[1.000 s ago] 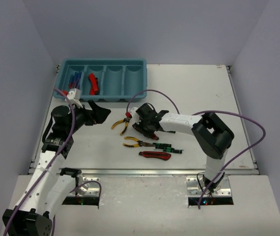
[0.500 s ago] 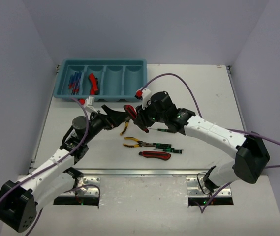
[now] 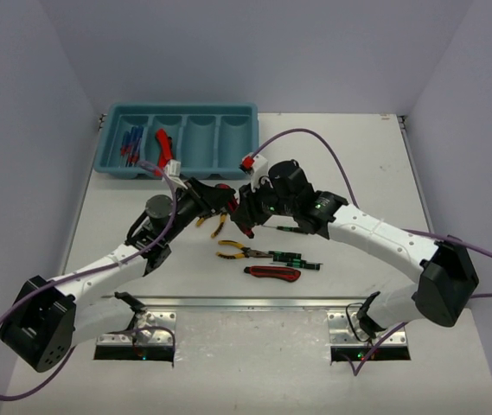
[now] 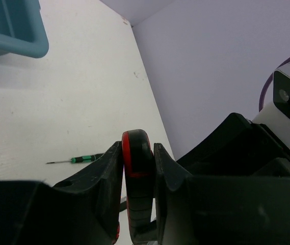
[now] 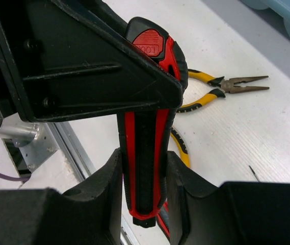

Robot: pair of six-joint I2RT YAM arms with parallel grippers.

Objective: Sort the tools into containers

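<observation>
Two grips on one red-and-black plastic utility knife [image 5: 150,127], aloft over the white table [image 3: 358,156]: one end clenched in the jaws of the left gripper [image 4: 138,155], the other clenched in the jaws of the right gripper [image 5: 142,173]. Beneath, on that table, yellow-handled needle-nose pliers [image 5: 221,87]; far back left, teal-blue four-compartment plastic tray [image 3: 181,108], well apart from the knife.

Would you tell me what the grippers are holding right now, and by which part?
Both clamp one red-and-black utility knife: the right gripper at one end, the left gripper at the opposite end.
</observation>
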